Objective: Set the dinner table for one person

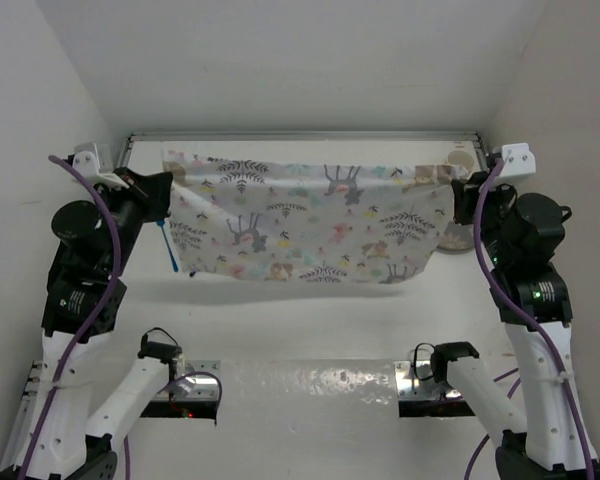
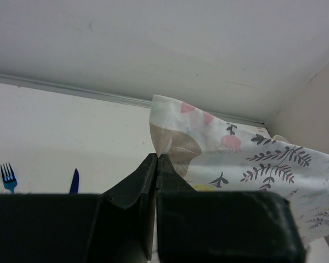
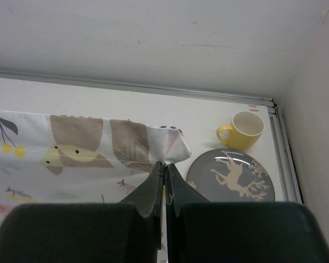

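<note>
The left gripper (image 1: 163,196) and right gripper (image 1: 462,186) are each clamped on an upper corner of the cloth mat (image 1: 310,232), which is stretched above the dinner table (image 1: 300,325) toward 12 o'clock. A deer plate (image 3: 230,176) and yellow mug (image 3: 242,130) sit at 2 o'clock, and a blue fork (image 2: 8,178) and probably a knife (image 2: 74,181) at 10 o'clock.

Fork (image 2: 8,178): left wrist view, tines only; handle behind left gripper (image 2: 156,163).
Knife (image 2: 74,181): tip only, same cause.
Mat (image 2: 236,159): cut by that view's right edge and the right wrist view's left edge.
Plate (image 3: 230,176): near rim behind right gripper (image 3: 164,171); from above, at the table's (image 1: 310,320) far right corner, mostly behind mat and arm.
</note>
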